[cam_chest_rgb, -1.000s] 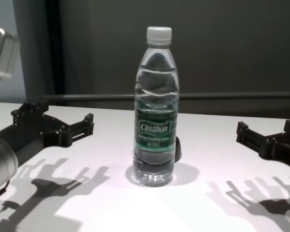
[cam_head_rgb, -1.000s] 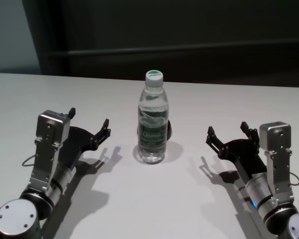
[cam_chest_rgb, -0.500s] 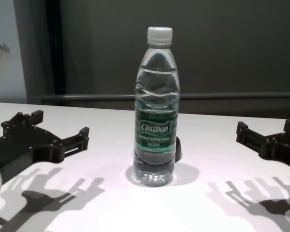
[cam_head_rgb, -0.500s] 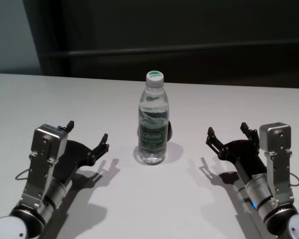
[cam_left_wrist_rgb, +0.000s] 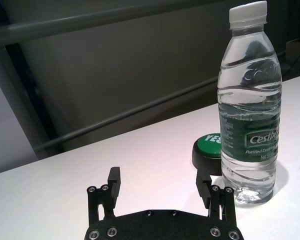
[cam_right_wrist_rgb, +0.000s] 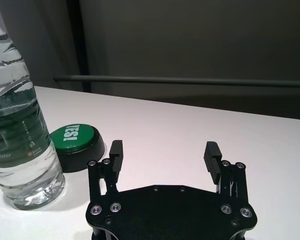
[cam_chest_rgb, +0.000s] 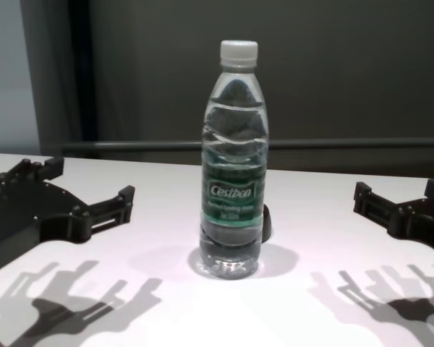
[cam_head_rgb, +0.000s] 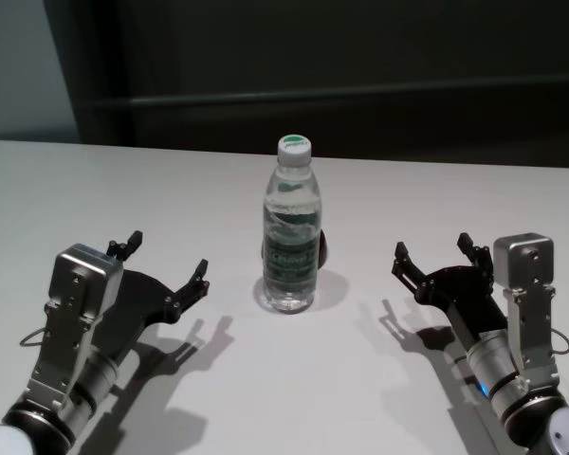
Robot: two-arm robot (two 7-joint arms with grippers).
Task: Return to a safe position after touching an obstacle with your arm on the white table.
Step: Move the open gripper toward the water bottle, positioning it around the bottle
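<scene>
Over the last second I've watched my left gripper [cam_head_rgb: 166, 263] pull back toward the robot's body and away from the bottle [cam_head_rgb: 291, 232]; in the head view its fingers now sit lower and nearer the table's near edge than they did, and a plain strip of white table [cam_head_rgb: 436, 204] lies between them and the bottle. The bottle has not shifted: it stands upright near the table's middle, cap on, between my two arms. I read that as the retreat being well along, with contact broken and the obstacle left standing, so what remains is probably just settling the left arm into its rest pose. The left fingers are spread wide with nothing between them. My right gripper [cam_head_rgb: 434, 257] sits where it was on the right side, well apart from the bottle, fingers likewise spread and empty; it looks parked. The wrist views give me something the head and chest views barely do: behind the bottle, where those only show a dark rounded lump at its base, the left wrist view shows a green button [cam_left_wrist_rgb: 209, 148] with a black rim just beside the bottle, and the right wrist view lets me read "YES!" on it. The chest view gives the clearest read of the label and of the open gap on either side.
</scene>
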